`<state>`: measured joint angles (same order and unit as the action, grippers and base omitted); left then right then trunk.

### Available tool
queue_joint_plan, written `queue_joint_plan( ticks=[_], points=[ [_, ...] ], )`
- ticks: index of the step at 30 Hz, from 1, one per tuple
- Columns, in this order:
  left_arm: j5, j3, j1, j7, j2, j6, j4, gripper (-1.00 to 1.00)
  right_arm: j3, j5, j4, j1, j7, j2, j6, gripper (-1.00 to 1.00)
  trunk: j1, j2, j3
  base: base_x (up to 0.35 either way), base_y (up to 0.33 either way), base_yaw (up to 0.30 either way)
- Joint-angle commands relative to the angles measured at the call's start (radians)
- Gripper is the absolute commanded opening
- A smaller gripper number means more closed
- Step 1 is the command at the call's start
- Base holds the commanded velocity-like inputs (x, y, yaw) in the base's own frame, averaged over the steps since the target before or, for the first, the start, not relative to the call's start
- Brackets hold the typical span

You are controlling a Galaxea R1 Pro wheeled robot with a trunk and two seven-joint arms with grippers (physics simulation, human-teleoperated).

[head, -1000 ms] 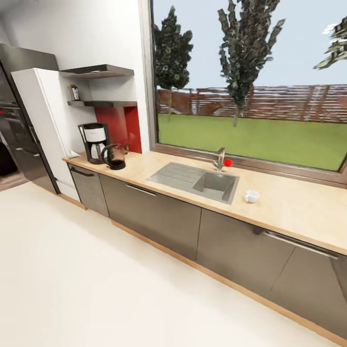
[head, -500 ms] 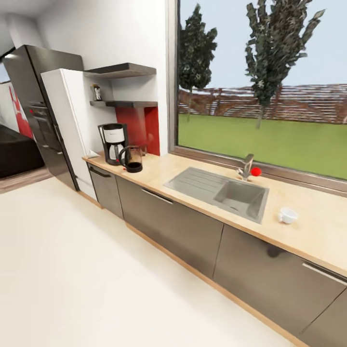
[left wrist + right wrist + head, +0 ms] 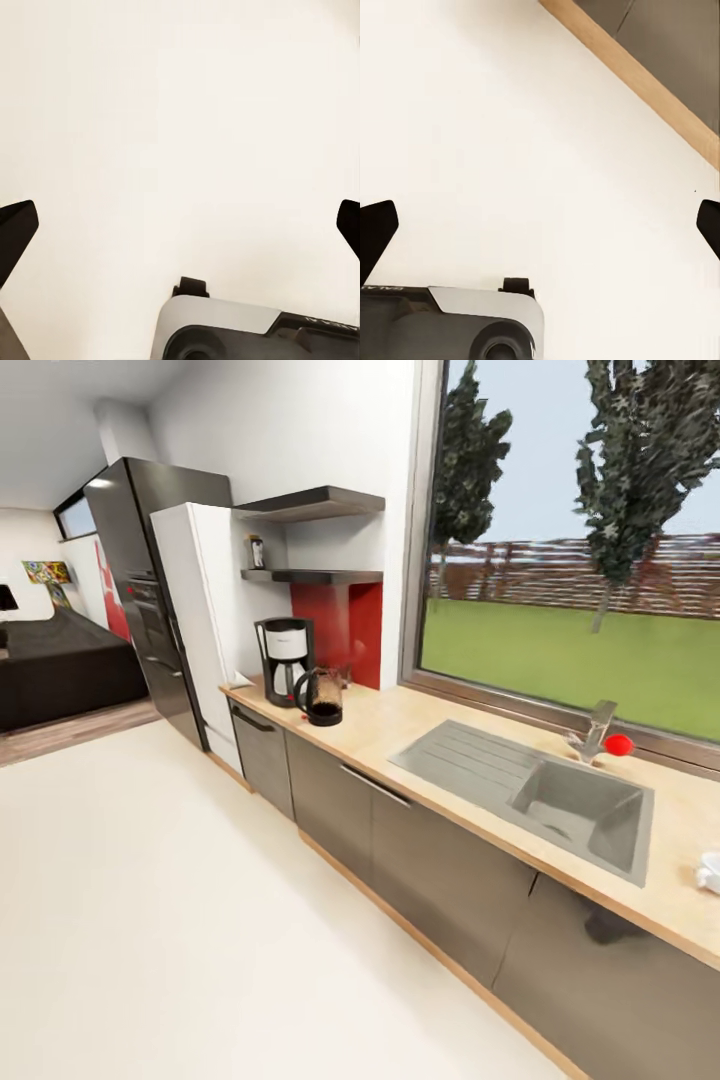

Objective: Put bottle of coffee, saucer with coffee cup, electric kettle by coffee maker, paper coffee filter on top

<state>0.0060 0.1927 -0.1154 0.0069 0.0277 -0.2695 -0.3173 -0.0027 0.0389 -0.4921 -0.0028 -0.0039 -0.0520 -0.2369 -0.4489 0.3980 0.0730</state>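
Black fingertips of the left gripper (image 3: 180, 225) sit at the two side edges of the left wrist view, spread wide with nothing between them but the cream floor (image 3: 180, 112). The right gripper (image 3: 540, 225) is the same: jaws wide apart, empty, above pale floor, with the wooden plinth strip (image 3: 637, 75) and grey cabinet fronts (image 3: 675, 37) of the kitchen run near it.

None of the task's things lies near either claw; all are up on the counter or the wall, as the head view shows. On the wooden countertop (image 3: 420, 740), at its far left end near the white cabinet (image 3: 205, 630), stands the coffee maker (image 3: 284, 660). Just beside it, towards the window, is the electric kettle (image 3: 321, 697), dark glass on a black base. Above them, the kitchen shelf (image 3: 315, 575) runs along the wall, and the bottle of coffee (image 3: 257, 552) stands at its left end. Further along the counter come the steel sink (image 3: 575, 815) and a tap (image 3: 596, 728) with a red knob. At the frame's right edge a white piece, likely the coffee cup (image 3: 709, 872), rests on the counter, well apart from the coffee maker.
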Motion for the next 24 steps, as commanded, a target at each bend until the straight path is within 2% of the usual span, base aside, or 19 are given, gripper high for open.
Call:
queue_joint_plan(
  ticks=[1,24],
  points=[
    [0.001,0.001,-0.001,0.001,0.0,-0.004,0.001,1.0,0.0,0.004,0.0,0.0,0.0,0.0,-0.002,1.0,-0.001,0.002,0.002,0.3,0.21,0.271],
    [0.001,0.001,-0.001,0.001,0.0,-0.004,0.001,1.0,0.0,0.004,0.0,0.0,0.0,0.0,-0.002,1.0,-0.001,0.002,0.002,0.293,0.219,0.271]
  ],
)
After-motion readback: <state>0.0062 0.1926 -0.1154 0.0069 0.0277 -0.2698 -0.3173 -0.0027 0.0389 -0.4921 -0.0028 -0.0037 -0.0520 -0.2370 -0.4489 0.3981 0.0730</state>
